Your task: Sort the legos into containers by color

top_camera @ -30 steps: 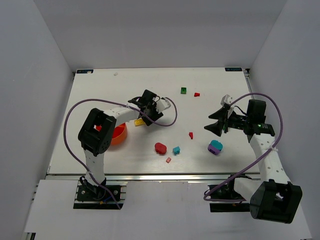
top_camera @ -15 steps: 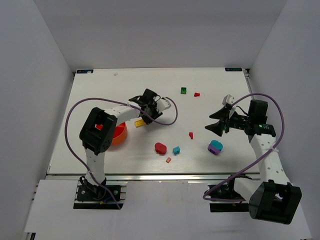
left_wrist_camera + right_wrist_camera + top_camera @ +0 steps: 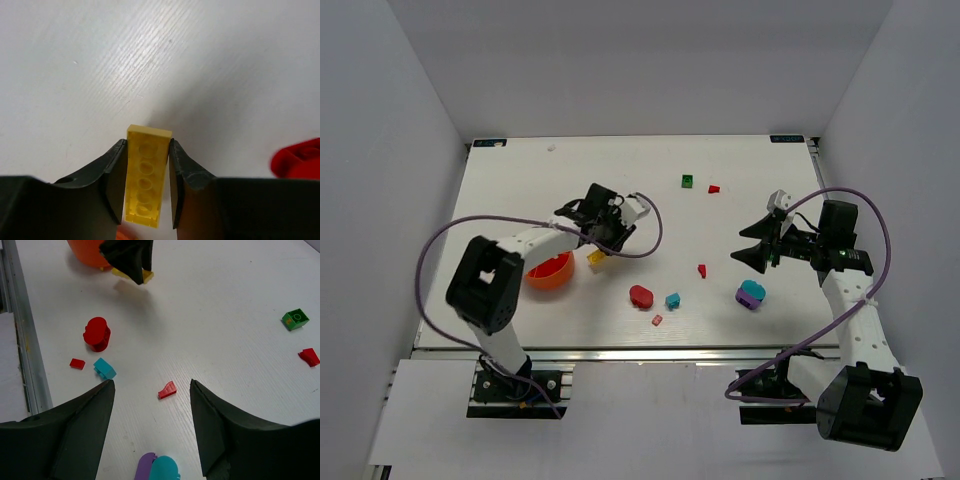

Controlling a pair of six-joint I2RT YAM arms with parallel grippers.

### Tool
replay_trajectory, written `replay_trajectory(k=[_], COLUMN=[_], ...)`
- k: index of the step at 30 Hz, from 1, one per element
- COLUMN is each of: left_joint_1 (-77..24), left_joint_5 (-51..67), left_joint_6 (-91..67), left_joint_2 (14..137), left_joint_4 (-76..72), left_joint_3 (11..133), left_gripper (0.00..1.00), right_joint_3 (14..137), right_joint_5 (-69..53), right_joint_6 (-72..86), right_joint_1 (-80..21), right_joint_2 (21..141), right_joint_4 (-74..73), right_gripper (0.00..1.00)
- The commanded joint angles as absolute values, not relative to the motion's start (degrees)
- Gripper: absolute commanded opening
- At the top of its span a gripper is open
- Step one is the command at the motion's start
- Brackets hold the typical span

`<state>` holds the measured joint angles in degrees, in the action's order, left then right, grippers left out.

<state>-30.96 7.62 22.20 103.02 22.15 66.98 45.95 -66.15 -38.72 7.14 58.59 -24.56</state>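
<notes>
L jaws pinch yellow lego [image 3: 146,175] by its long sides, just beside orange bowl [image 3: 548,272], left-centre of table [image 3: 740,160]. Light, stiff, prob. slick; may twist. R jaws wide, empty.

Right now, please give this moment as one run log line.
left gripper: shut on yellow lego | right gripper: open, empty | orange bowl: near left gripper

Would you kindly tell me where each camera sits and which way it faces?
Top external: above and behind the bases, looking down on the table; the left arm and right arm show.
Left wrist: on the left arm, looking along its jaws, closed on the yellow lego.
Right wrist: on the right arm, facing the orange bowl; its open jaws below.
Shared: all three show the yellow lego.
</notes>
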Motion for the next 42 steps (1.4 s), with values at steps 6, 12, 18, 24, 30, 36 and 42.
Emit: replay_trajectory(k=[6,12,18,24,30,36,42], left_joint_1=[-27.9,-24.2,-21.1,-19.4,-17.1,-15.3,-11.9], left_joint_5=[20.3,16.3,1.0,-12.5,-21.1,-20.7,-17.9], left_joint_6=[10.1,2.6,-8.6,-10.5,-13.2,-12.7,-11.3], left_joint_2=[76.8,64.6,47.1,39.3,36.6,33.6,35.6], left_joint_4=[13.1,10.9,11.5,16.3,16.8,5.9,3.3], left_joint_3=[61.3,53.9,44.0,41.4,37.5,30.1,29.4], left_gripper=[0.09,0.07,0.09,0.10,0.08,0.07,0.07], right_joint_3=[45.6,45.6,45.4,45.5,45.5,45.4,45.6], right_joint_5=[-68.0,-68.3,-68.7,-69.1,-69.4,-70.0,-71.0], right_joint_6=[-39.6,-39.6,-39.6,-39.6,-39.6,-39.6,-40.1], right_joint_1=[7.6,8.1,8.1,8.2,8.3,8.6,9.1], right_joint_2=[57.5,57.4,57.7,57.7,57.5,57.5,57.6], right_joint_4=[-25.2,-25.2,-25.3,-25.3,-25.4,-25.8,-26.5], right_gripper=[0.67,0.67,0.67,0.67,0.67,0.68,0.68])
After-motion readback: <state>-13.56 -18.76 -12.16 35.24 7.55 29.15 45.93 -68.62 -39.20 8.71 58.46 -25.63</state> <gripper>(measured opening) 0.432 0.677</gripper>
